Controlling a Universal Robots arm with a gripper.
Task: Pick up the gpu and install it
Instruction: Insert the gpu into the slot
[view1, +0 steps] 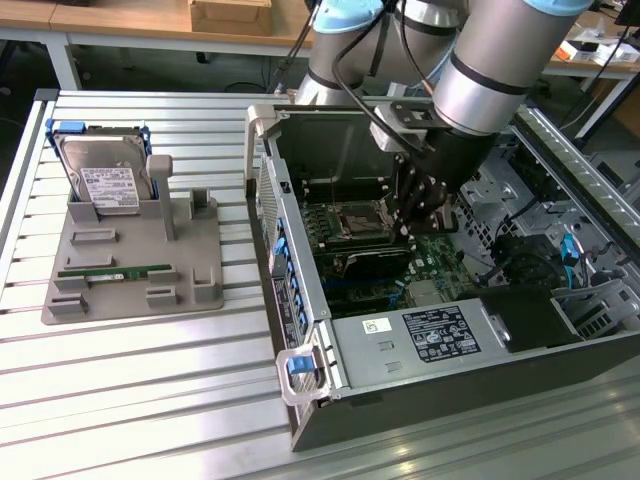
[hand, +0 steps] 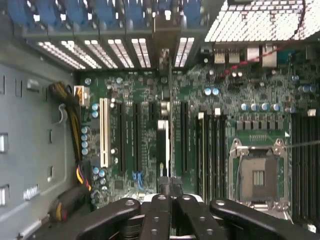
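Gripper (hand: 169, 186): black, segmented metal fingers (hand: 156, 210) with round rivets, pressed together with no gap at the tips; lowered inside the computer case (view1: 300, 330).
Gpu (hand: 165, 145): inside the case, seen edge-on as a thin dark blade with a pale strip, standing upright among the long black expansion slots right at the closed fingertips; whether the tips touch its edge cannot be told. Its shiny end meets the case's rear slot wall.
Motherboard (hand: 135, 90): flat green board on the case floor, studded with small silver cylindrical capacitors; one white slot (hand: 104, 132) lies parallel to the black ones.
CPU socket (hand: 257, 175): square, framed in bright metal, on the same board beside the slots.
Slot covers (hand: 65, 52): perforated silver strips along the case's rear wall, under blue plastic clips (hand: 105, 12).
Power supply (view1: 430, 335): grey sheet-metal box with a printed label, at the case's near end.
Fixture tray (view1: 190, 250): grey moulded plastic, outside the case on the ribbed aluminium table (view1: 150, 380).
Hard drive (view1: 105, 180): silver box, white label, upright at the tray's far end.
Memory stick (view1: 115, 271): narrow, green, on its long edge in the tray's holders.
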